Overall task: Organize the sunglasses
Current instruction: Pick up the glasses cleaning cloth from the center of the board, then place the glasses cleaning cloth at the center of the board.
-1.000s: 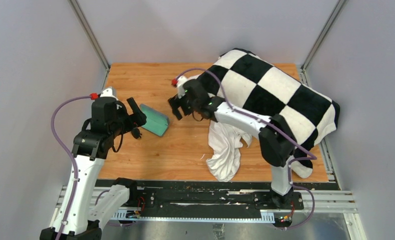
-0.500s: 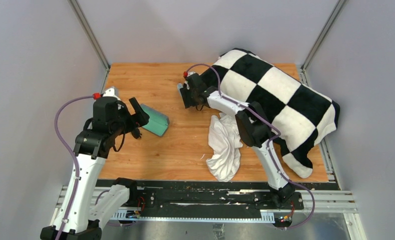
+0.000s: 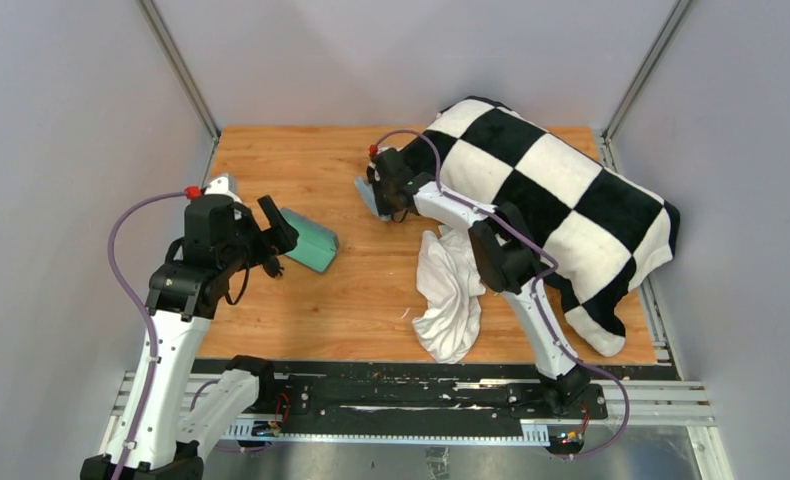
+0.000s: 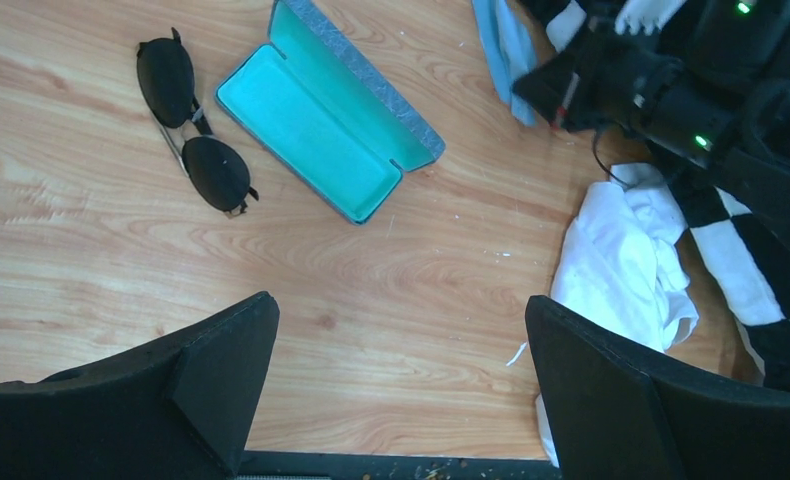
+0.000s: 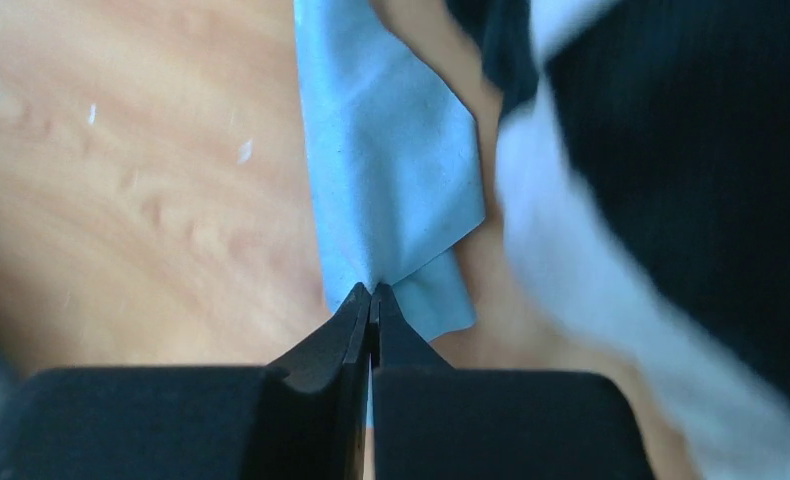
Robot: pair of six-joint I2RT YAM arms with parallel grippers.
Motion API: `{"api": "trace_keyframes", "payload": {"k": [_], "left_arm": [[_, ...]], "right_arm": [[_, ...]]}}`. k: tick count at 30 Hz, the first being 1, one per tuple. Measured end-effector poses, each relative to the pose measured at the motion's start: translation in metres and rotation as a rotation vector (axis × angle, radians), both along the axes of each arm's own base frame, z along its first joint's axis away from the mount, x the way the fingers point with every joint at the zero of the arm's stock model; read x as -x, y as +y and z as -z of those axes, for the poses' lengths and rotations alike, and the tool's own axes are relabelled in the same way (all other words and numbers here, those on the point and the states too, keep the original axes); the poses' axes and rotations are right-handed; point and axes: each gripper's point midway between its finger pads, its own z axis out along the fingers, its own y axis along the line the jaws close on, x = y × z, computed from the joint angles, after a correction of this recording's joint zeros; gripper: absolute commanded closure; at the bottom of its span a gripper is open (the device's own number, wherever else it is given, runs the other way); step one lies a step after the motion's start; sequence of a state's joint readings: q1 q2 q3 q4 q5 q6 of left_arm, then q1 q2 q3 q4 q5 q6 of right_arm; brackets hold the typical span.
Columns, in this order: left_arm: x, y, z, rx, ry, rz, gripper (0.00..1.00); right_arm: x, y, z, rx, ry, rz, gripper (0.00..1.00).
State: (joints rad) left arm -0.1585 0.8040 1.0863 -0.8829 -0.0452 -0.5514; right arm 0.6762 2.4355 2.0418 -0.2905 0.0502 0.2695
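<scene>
The sunglasses [image 4: 193, 150] are lying flat on the worktop [image 3: 301, 160], just left of the open case [image 4: 326, 115], running along its long edge; whether frame and case are touching cannot be told. In the top view the left arm is hiding them. The case is lying with its mint inside facing up and its lid edge to the far right.

The left claw [image 4: 396, 390] is hanging above the wood with its fingers [image 4: 211, 390] wide apart, holding nothing, near of the case and glasses. Bare wood is showing between the fingers and all round the near side of the case.

The right claw [image 5: 371, 300] is reaching to the far middle of the worktop, pressed together on a corner of the blue cloth [image 5: 381, 170]. The cloth's other edge is lying close to the checkered blanket [image 3: 551, 190], which is covering the right side. A crumpled white cloth [image 3: 449, 290] is crowding the near right. The open strip is running between the case and that cloth.
</scene>
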Motion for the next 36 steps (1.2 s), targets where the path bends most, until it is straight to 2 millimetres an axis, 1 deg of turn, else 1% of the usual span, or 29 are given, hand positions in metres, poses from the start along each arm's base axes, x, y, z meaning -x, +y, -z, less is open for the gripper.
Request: {"api": "trace_keyframes", "payload": {"k": [3, 6, 9, 10, 12, 15, 16, 18, 19, 20, 22, 23, 24, 26, 27, 28, 29, 30, 31, 32, 33, 35, 36], "left_arm": [[-0.002, 0.0, 0.002, -0.003, 0.007, 0.002, 0.0], [-0.007, -0.004, 0.008, 0.006, 0.017, 0.014, 0.0], [-0.009, -0.013, 0.027, 0.031, 0.058, 0.05, 0.0], [-0.008, -0.015, 0.036, 0.038, 0.079, 0.06, 0.0], [-0.005, -0.019, 0.051, 0.05, 0.117, 0.073, 0.0], [0.0, -0.021, 0.066, 0.062, 0.158, 0.076, 0.0], [0.001, -0.021, 0.069, 0.066, 0.165, 0.074, 0.0], [0.001, -0.021, 0.068, 0.071, 0.159, 0.072, 0.0], [0.001, -0.021, 0.065, 0.075, 0.147, 0.07, 0.0], [0.001, -0.022, 0.063, 0.077, 0.136, 0.07, 0.0], [0.001, -0.022, 0.058, 0.081, 0.115, 0.07, 0.0], [0.001, -0.022, 0.056, 0.082, 0.107, 0.07, 0.0], [0.001, -0.022, 0.055, 0.083, 0.102, 0.07, 0.0], [0.001, -0.022, 0.053, 0.084, 0.097, 0.07, 0.0], [0.0, -0.022, 0.051, 0.084, 0.093, 0.069, 0.0], [0.0, -0.022, 0.051, 0.084, 0.09, 0.069, 0.0], [0.0, -0.022, 0.05, 0.085, 0.088, 0.069, 0.0], [-0.001, -0.022, 0.05, 0.085, 0.088, 0.069, 0.0], [-0.001, -0.022, 0.05, 0.087, 0.088, 0.068, 0.0], [-0.001, -0.022, 0.05, 0.088, 0.089, 0.067, 0.0], [-0.002, -0.022, 0.051, 0.089, 0.092, 0.066, 0.0], [-0.002, -0.024, 0.056, 0.088, 0.103, 0.071, 0.0], [-0.002, -0.027, 0.06, 0.084, 0.114, 0.078, 0.0]], "right_arm": [[0.036, -0.009, -0.009, -0.042, 0.072, -0.039, 1.0], [0.084, -0.018, -0.035, -0.135, 0.142, -0.086, 1.0], [0.133, -0.023, -0.064, -0.249, 0.199, -0.146, 1.0], [0.144, -0.024, -0.069, -0.277, 0.215, -0.162, 1.0], [0.175, -0.022, -0.074, -0.349, 0.269, -0.211, 1.0], [0.222, -0.014, -0.072, -0.425, 0.38, -0.294, 1.0], [0.241, -0.008, -0.07, -0.442, 0.425, -0.334, 1.0], [0.272, 0.004, -0.072, -0.459, 0.478, -0.412, 1.0], [0.289, 0.011, -0.078, -0.47, 0.498, -0.46, 1.0], [0.3, 0.016, -0.084, -0.482, 0.505, -0.5, 1.0], [0.325, 0.026, -0.103, -0.515, 0.502, -0.598, 1.0], [0.333, 0.029, -0.113, -0.532, 0.493, -0.633, 1.0], [0.339, 0.03, -0.125, -0.552, 0.478, -0.665, 1.0], [0.339, 0.03, -0.14, -0.581, 0.445, -0.689, 0.98], [0.336, 0.03, -0.143, -0.592, 0.433, -0.688, 0.88], [0.332, 0.03, -0.143, -0.598, 0.432, -0.678, 0.73], [0.326, 0.029, -0.139, -0.597, 0.446, -0.657, 0.57], [0.32, 0.028, -0.129, -0.587, 0.469, -0.631, 0.49], [0.312, 0.028, -0.116, -0.575, 0.495, -0.6, 0.44], [0.304, 0.026, -0.098, -0.552, 0.522, -0.567, 0.41], [0.299, 0.024, -0.078, -0.522, 0.555, -0.531, 0.39], [0.291, 0.01, -0.039, -0.441, 0.623, -0.438, 0.38], [0.29, 0.004, -0.029, -0.407, 0.637, -0.408, 0.39]]}}
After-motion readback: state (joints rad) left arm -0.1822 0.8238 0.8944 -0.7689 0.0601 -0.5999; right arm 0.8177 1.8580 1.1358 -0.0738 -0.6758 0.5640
